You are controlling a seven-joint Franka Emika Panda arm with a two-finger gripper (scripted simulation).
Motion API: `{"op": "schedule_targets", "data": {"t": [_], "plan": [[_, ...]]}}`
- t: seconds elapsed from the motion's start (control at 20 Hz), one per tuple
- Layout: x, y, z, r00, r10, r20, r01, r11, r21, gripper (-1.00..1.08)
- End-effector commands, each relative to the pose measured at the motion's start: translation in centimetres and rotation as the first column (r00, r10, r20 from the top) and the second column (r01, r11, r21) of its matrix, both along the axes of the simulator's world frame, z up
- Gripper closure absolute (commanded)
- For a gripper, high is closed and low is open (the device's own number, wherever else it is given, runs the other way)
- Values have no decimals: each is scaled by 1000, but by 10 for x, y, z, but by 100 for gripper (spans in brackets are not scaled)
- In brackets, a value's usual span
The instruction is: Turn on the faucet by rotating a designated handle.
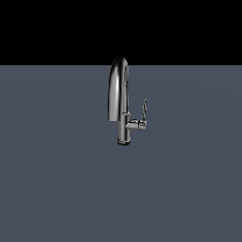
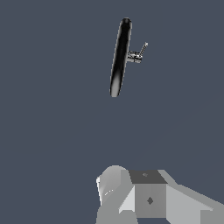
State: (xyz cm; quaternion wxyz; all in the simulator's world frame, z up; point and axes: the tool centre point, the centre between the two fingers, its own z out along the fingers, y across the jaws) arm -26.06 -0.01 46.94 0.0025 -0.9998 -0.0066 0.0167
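Chrome faucet (image 1: 119, 101) stands upright on the grey worktop (image 1: 56, 189), well apart from the tool (image 2: 131, 192). In the wrist view the faucet sits far ahead of the tool, nothing between them. Handle (image 1: 144, 109) is a thin curved lever rising from a short stub on the column; the wrist view shows it poking off the faucet's side (image 2: 143, 49). Likely rigid, slick metal, hinged at the stub, fixed base. Best contact: near the lever's free tip for leverage, not the spout. Tool state cannot be told; only grey housing shows, fingers not clearly visible, holding nothing visible.
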Motion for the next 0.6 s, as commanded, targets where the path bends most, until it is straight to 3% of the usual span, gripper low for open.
{"op": "schedule_targets", "data": {"t": [0.0,0.55], "plan": [[0,0,0,1000,0,0,0,1000,0,108],[16,0,-2,998,-45,-38,46,998,42,108]]}}
